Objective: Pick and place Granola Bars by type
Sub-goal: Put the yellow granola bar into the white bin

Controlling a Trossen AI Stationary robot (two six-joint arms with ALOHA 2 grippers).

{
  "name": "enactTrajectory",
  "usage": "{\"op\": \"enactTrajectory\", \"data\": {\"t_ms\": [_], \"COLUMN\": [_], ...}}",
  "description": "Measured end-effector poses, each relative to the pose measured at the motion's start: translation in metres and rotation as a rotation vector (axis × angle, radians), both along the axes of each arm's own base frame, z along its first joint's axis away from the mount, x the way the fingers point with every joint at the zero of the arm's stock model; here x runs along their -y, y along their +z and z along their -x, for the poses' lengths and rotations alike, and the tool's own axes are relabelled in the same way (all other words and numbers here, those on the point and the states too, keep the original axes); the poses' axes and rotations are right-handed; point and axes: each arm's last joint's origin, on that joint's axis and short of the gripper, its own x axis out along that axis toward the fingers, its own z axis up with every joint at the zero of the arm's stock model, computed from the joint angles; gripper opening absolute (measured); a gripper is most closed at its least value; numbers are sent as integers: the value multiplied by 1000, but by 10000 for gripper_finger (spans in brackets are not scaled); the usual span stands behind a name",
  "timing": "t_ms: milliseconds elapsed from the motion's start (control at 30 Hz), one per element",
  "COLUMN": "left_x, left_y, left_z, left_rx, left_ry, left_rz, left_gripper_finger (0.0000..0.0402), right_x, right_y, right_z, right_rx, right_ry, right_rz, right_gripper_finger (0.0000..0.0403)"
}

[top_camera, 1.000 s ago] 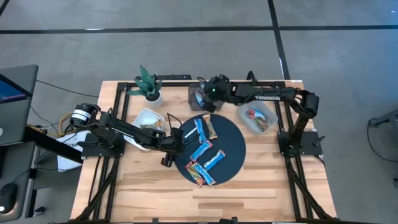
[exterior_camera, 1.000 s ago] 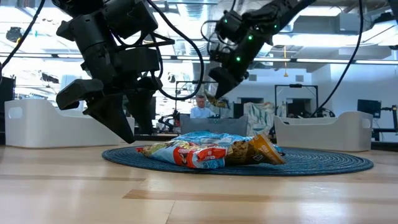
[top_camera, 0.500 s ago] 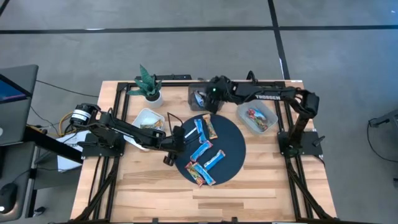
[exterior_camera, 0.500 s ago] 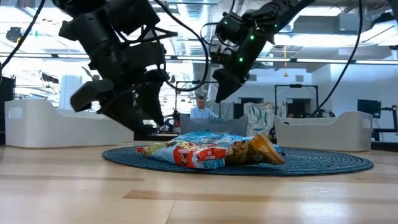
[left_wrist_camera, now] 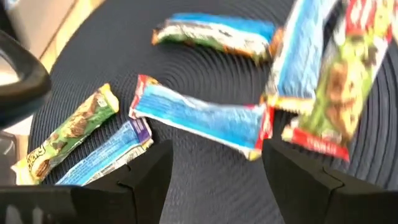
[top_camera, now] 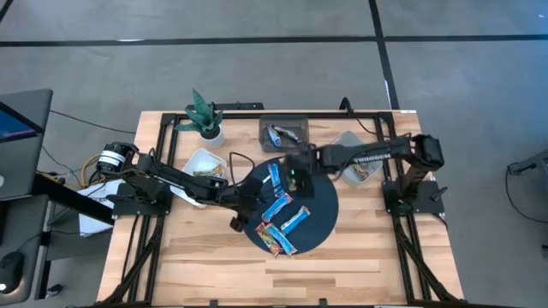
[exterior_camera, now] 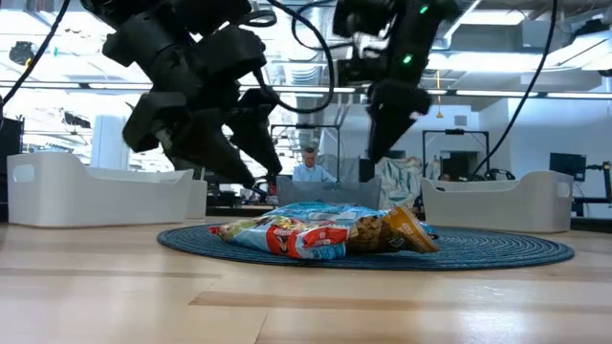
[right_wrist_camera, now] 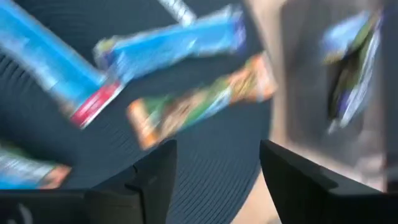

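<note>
Several Granola Bars lie flat on a dark round mat (top_camera: 318, 198): blue ones (top_camera: 276, 207) (top_camera: 295, 220) and multicoloured ones (top_camera: 272, 238). My left gripper (top_camera: 247, 205) (left_wrist_camera: 214, 180) hangs open over the mat's left edge, a blue bar (left_wrist_camera: 199, 115) ahead of its fingers. My right gripper (top_camera: 299, 181) (right_wrist_camera: 217, 177) hangs open above the mat's far part, over an orange-green bar (right_wrist_camera: 202, 102) and a blue bar (right_wrist_camera: 171, 43). Neither gripper touches a bar.
A grey tray (top_camera: 298, 122) with bars stands at the far edge, a clear tub (top_camera: 355, 162) with red bars at the right, a white tub (top_camera: 204, 164) at the left. A potted plant (top_camera: 204, 115) stands far left. Bare wood lies near the front edge.
My right gripper has gone from above the grey tray toward the table's near edge and down, and now hangs over the mat. My left gripper has shifted toward the table's right, over the mat's edge, and has turned somewhat. The bars on the mat have stayed where they were.
</note>
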Motion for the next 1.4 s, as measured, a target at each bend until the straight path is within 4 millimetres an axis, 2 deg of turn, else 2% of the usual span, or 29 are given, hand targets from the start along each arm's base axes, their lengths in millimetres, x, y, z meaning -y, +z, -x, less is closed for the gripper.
{"op": "enactTrajectory", "data": {"t_ms": [100,200,400,533,700,833,1033,1400], "left_x": [0,0,-3,-3,-3,-3,-4,-5], "left_y": [3,3,-2,-6,-7,-8,-11,-14], "left_z": [-3,-3,1,5,8,9,12,17], "left_rx": [35,24,-33,-93,-122,-136,-183,-242], "left_ry": [47,44,42,26,26,27,49,78], "left_rz": [76,131,116,88,82,80,89,98], "left_gripper_finger": [240,240,240,240,240,240,240,240], "right_x": [-25,-49,-90,-108,-108,-104,-98,-100], "right_y": [-1,-7,-30,-43,-53,-59,-67,-68], "right_z": [12,22,27,25,21,17,20,21], "right_rx": [-64,-104,-24,79,163,175,151,143], "right_ry": [-93,-90,81,231,276,297,283,275], "right_rz": [22,72,65,71,15,-114,-185,-247], "right_gripper_finger": [208,202,194,188,179,174,164,143]}}
